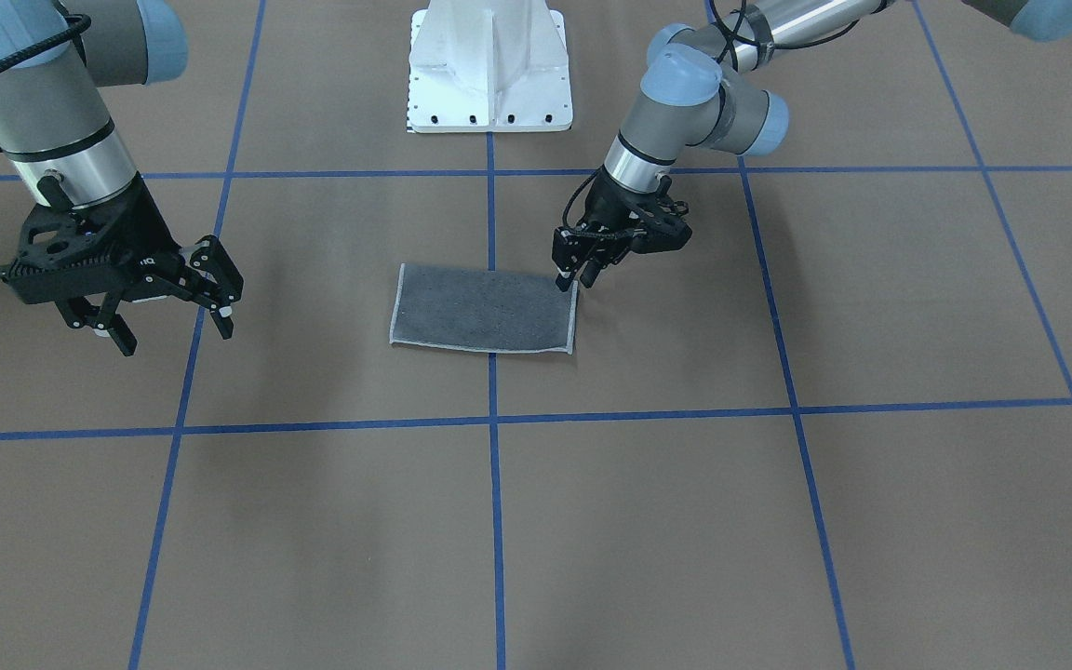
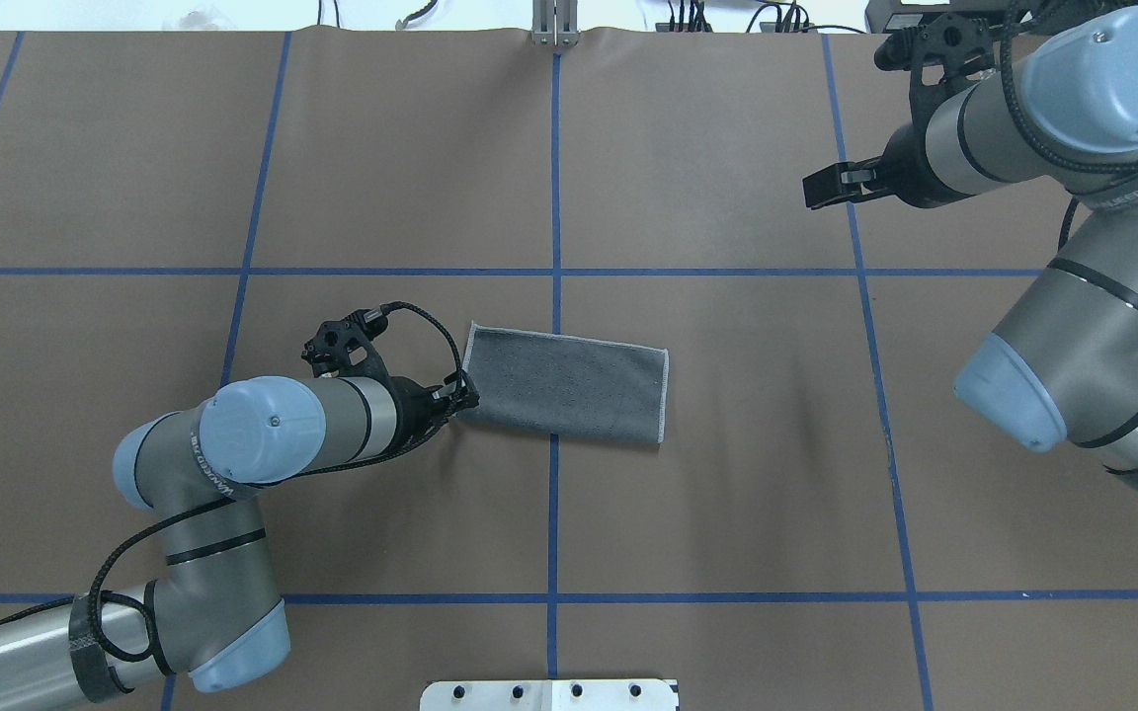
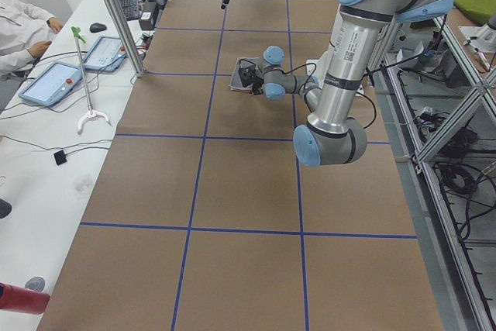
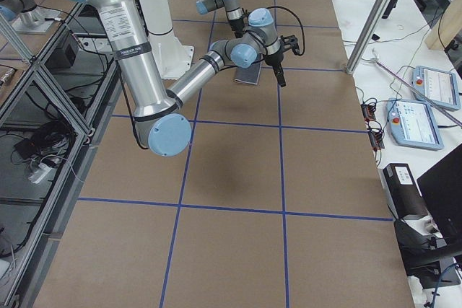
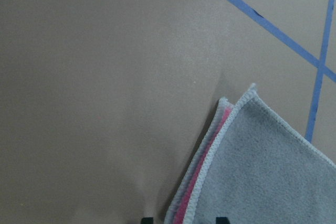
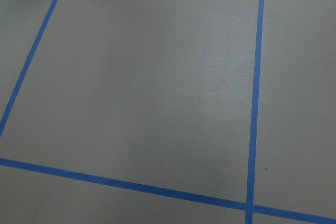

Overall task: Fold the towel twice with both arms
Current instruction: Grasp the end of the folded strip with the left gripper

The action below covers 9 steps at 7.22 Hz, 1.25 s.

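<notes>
Grey terry uppermost, the towel (image 1: 485, 309) lies folded once into a flat rectangle near the middle of the brown, blue-taped tabletop (image 1: 685, 521). Its long axis runs across the robot's front, a pale stitched border edges it, and a pink layer shows at one corner. The left arm's fingers (image 1: 592, 273) stand slightly parted astride that corner's short edge; the right arm's fingers (image 1: 122, 337) hang spread wide, well apart from the cloth.

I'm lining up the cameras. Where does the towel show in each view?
Front-facing: the towel lies at centre.
Overhead: centre, slightly left.
Left side: far, upper middle, partly behind the arm.
Right side: upper middle.
Left wrist: bottom right corner.
Right wrist: not in it.
Landmark: the blue tape line running under the towel.
</notes>
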Available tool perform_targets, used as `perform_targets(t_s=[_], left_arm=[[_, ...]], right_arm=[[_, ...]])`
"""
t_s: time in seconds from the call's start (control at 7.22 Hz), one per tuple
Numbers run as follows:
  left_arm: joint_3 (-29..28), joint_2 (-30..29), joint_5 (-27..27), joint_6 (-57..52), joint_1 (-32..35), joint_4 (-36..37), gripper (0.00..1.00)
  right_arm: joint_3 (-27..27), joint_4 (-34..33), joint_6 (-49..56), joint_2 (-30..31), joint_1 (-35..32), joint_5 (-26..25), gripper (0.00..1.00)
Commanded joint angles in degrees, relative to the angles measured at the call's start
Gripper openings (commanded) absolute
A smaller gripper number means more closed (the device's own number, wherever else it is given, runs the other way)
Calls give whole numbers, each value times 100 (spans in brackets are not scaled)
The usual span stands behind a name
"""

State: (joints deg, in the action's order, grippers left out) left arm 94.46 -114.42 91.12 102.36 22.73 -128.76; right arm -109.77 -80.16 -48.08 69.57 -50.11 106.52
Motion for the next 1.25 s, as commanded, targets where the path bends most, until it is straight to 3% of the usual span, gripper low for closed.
perform_targets(t_s=[0.0,0.14,0.55,1.11], left_arm=[[-15,-2,-6,170,-14,0,50],[-67,-2,-6,171,-14,0,50],[-103,-19,-7,179,-14,-9,34],[-94,-19,-6,171,-14,-9,27]], right_arm=[[0,0,0,4,-7,0,99],[0,0,0,-5,-7,0,99],[-9,0,0,-5,-7,0,99],[-9,0,0,-5,-7,9,99]])
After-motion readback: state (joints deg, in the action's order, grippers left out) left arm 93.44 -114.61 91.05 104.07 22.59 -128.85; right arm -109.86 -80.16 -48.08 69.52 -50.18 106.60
